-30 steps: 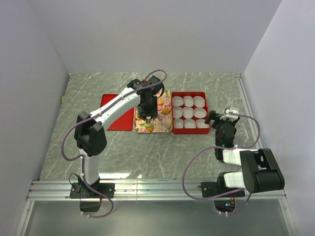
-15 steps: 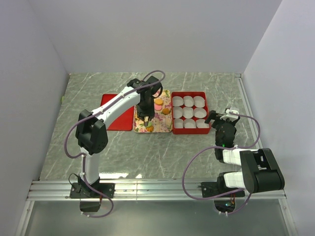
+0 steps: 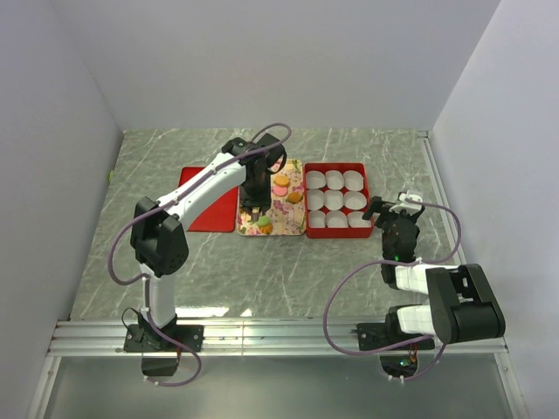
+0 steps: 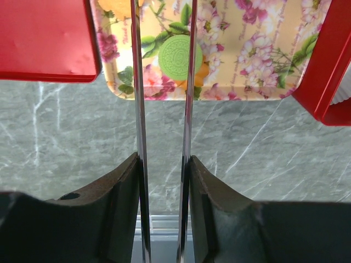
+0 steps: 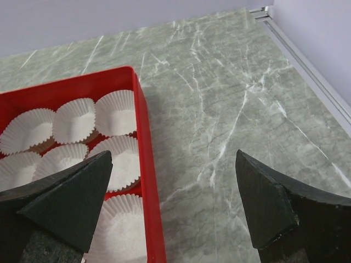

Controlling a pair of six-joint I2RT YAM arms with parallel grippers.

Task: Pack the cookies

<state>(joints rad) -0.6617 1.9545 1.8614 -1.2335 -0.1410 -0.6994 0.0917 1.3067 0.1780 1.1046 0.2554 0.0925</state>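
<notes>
1. Left gripper (image 3: 254, 208) is hovering over the floral tray (image 4: 252, 66), fingers slightly apart, holding nothing.
2. Cookies (image 3: 281, 185) are lying on that tray, one green cookie (image 4: 176, 53) sitting near its edge.
3. Right gripper (image 5: 174, 157) is gaping wide beside the red box (image 5: 145, 137).

The cookies (image 3: 280, 188) are small, round, macaron-like pieces lying on the floral tray (image 3: 288, 230), just left of the red box (image 3: 336, 168). A green cookie (image 4: 174, 53) with an embossed face lies flat by the tray's near edge, overlapping an orange cookie (image 4: 203, 72). Farther back, a pink cookie (image 3: 280, 189) sits among other orange pieces.
</notes>
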